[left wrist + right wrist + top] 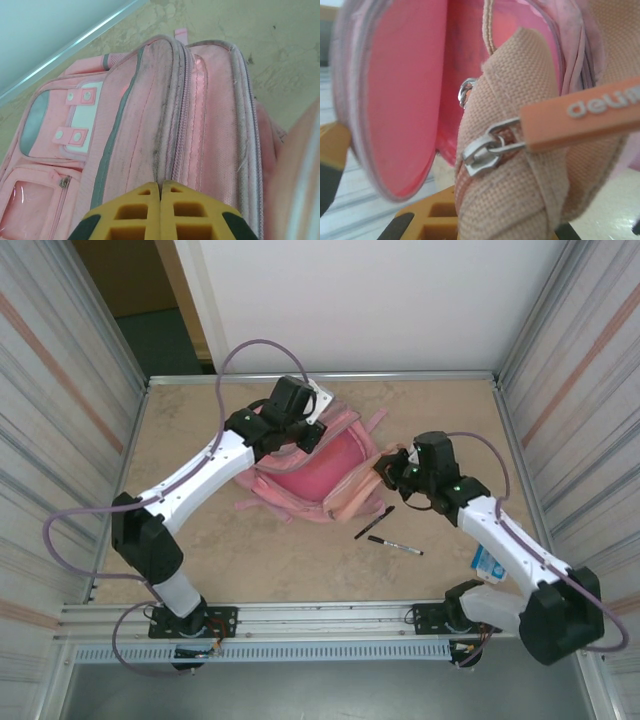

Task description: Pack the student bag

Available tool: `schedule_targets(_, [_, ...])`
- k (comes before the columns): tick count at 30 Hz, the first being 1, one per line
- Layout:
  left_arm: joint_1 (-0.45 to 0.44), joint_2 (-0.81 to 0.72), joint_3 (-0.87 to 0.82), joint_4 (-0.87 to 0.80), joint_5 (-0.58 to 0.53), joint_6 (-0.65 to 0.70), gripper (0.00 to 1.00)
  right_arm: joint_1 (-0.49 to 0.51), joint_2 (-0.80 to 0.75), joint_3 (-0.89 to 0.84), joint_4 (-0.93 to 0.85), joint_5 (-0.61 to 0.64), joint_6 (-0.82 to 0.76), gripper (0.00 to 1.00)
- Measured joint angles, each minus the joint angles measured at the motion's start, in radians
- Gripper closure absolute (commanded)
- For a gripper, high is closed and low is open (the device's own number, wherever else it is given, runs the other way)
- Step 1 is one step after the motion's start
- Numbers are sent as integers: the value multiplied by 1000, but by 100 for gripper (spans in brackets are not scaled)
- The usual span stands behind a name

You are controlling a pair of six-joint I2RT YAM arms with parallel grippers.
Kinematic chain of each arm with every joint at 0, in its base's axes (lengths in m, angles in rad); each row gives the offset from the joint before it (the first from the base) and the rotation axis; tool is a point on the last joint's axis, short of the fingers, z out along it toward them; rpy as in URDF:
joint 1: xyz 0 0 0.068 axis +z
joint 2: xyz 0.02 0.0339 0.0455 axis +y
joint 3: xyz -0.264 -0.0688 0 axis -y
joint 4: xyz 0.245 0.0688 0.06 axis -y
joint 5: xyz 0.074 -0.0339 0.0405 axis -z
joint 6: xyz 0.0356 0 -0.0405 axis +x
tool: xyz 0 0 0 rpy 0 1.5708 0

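Observation:
The student bag (322, 472), a large pink backpack, lies in the middle of the table with its mouth gaping and its pink lining showing. My left gripper (302, 428) is at the bag's far edge. In the left wrist view its yellow fingers (161, 186) are shut, pinching the zipper seam of the bag (150, 115). My right gripper (388, 470) is at the bag's right side, shut on a small peach canvas pouch (520, 170) with a metal zipper slider (481, 154) and an orange pull tab. The pouch hangs just in front of the open mouth of the bag (405, 100).
Two black pens (375, 522) (395, 545) lie on the table in front of the bag. A blue and white item (487, 562) sits beside the right arm's base. Metal walls close in the table on the left, right and back.

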Motion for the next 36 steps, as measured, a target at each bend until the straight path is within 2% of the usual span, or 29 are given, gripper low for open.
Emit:
schedule_targets(6, [0,-50,-83,61,77,-50,100,37,157,1,242,26,85,100])
schedule_targets(14, [3,-70,-93,71,108,-82,100,96,428,130,420,35,143,100])
schedule_targets(19, [13,-89,-108,87,156,-90,100,124,630,246,502,11,144,82])
schedule_targets(22, [16,-90,-113,91,178,-103,100,121,729,285,556,-14,127,62])
schedule_targets(25, [22,-107,-151,116,190,-114,100,106,804,315,587,-72,104,47])
schedule_targets(28, [34,-131,-189,129,196,-122,100,92,816,315,581,-108,79,43])
schedule_targets(36, [47,-188,-248,169,207,-136,100,86,716,285,448,-148,-79,42])
